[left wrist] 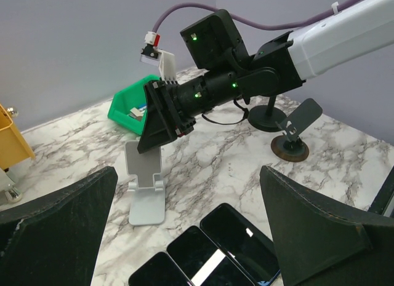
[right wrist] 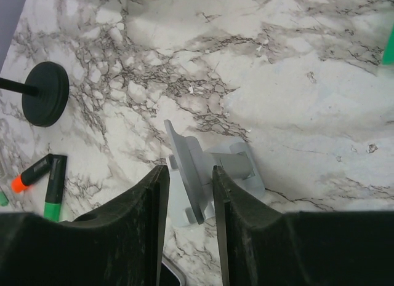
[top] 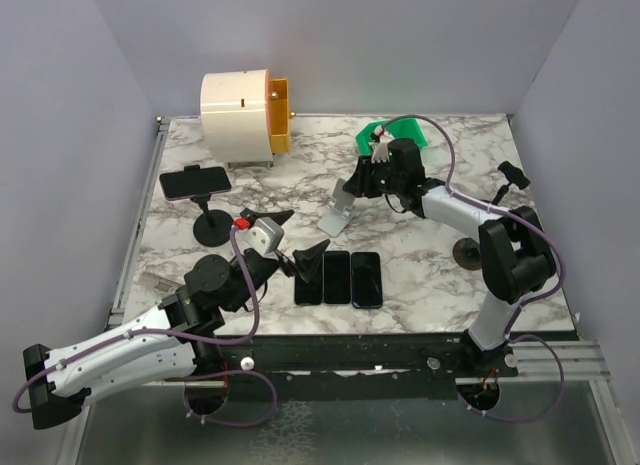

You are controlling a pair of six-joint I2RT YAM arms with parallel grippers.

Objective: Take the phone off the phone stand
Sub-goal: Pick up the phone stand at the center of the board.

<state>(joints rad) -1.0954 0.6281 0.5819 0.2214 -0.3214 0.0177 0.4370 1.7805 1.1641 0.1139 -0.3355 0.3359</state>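
we see three phones [top: 338, 277] lying flat side by side on the counter [top: 430, 285], and a fourth phone [top: 195, 182] sits sideways on the black stand [top: 212, 223] at the far left, so by our read the job is mostly done with one removal left. the grey folding stand [top: 338, 207] in the middle is bare. the right gripper [right wrist: 188, 175] straddles its back plate, jaws partway in on either side, and we cannot tell whether they pinch it. the left gripper [top: 300, 233] hangs spread wide and empty just beside the flat phones. counting stands: the grey one, the loaded black one, then a black base [left wrist: 269, 117] and a brownish base [left wrist: 289, 149] on the right.
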